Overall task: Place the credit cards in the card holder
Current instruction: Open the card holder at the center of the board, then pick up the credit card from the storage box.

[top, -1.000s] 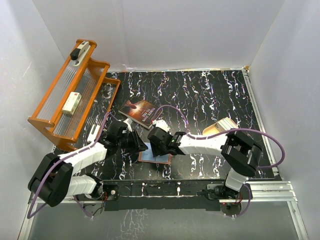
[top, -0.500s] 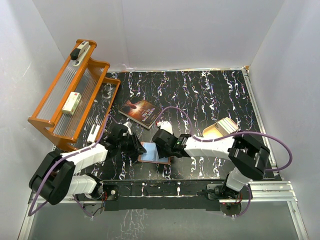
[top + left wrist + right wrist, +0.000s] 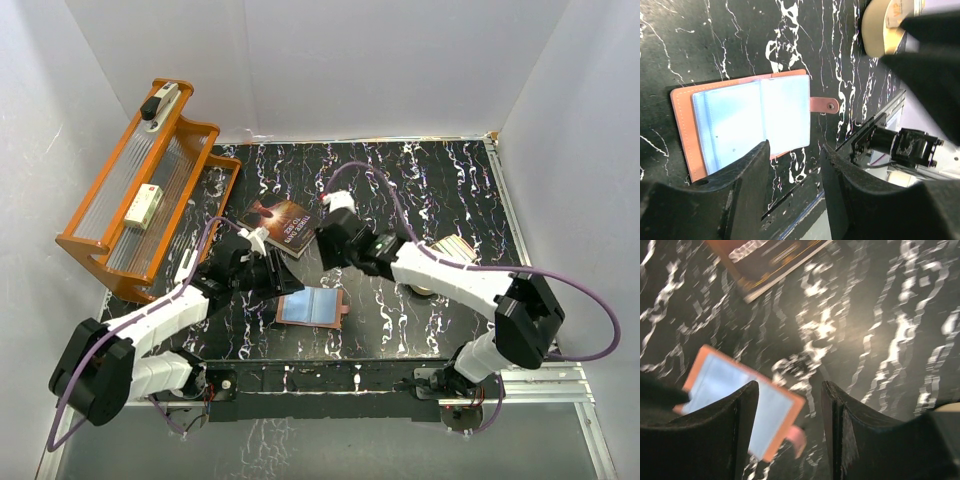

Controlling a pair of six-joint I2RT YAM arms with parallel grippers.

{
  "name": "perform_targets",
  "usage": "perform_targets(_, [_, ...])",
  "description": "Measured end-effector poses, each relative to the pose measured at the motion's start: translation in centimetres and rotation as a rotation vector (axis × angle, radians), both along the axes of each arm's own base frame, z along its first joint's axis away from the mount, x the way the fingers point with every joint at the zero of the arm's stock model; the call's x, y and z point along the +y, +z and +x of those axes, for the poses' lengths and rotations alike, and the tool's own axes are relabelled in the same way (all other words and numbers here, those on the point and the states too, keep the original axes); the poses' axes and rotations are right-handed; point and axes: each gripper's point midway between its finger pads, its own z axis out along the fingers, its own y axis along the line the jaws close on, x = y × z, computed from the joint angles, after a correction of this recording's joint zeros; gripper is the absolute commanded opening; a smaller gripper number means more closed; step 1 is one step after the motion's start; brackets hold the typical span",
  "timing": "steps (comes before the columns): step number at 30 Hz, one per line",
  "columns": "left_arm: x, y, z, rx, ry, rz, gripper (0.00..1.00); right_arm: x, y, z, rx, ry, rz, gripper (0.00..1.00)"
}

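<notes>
Checking near first: the card holder (image 3: 740, 125) lies open and flat on the marbled table (image 3: 420, 180). It is reddish-brown leather with glossy pale-blue sleeves and its snap tab (image 3: 824, 105) out. Left gripper (image 3: 794, 150) hovers over it, jaws apart, empty. Right gripper (image 3: 790, 387) beyond is also spread and empty. Credit cards are visible in the tan container at the right, so take one, then slide it in edge-first. Paperback book (image 3: 283, 225) sits farther back.

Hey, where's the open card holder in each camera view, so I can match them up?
Top external: the card holder lies open, low and just left of centre.
Left wrist: the card holder is left of centre, with its tab pointing right.
Right wrist: the card holder is lower left and blurred.
Shared landmark: its snap tab, visible in all three views.
</notes>
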Motion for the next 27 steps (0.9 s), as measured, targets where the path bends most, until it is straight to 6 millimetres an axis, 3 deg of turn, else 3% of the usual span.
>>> perform_targets(5, [-0.8, 0.1, -0.5, 0.021, -0.07, -0.015, 0.63, -5.4, 1.7, 5.2, -0.052, -0.107, -0.062, 0.53])
perform_targets(10, [-1.2, 1.9, -0.4, -0.02, -0.132, -0.013, 0.98, -11.6, 1.6, 7.9, -0.035, -0.193, -0.154, 0.54])
perform_targets(15, [-1.3, 4.8, 0.1, -0.096, -0.182, 0.014, 0.99, -17.0, 2.6, 9.8, -0.049, -0.278, -0.249, 0.55])
perform_targets(20, [-0.9, 7.8, 0.3, -0.185, -0.237, 0.048, 0.98, -21.9, 2.5, 10.2, -0.028, -0.367, -0.336, 0.56])
perform_targets(27, [1.3, 7.6, -0.1, -0.264, -0.246, 0.167, 0.98, -25.7, 1.1, 8.9, 0.017, -0.411, -0.487, 0.58])
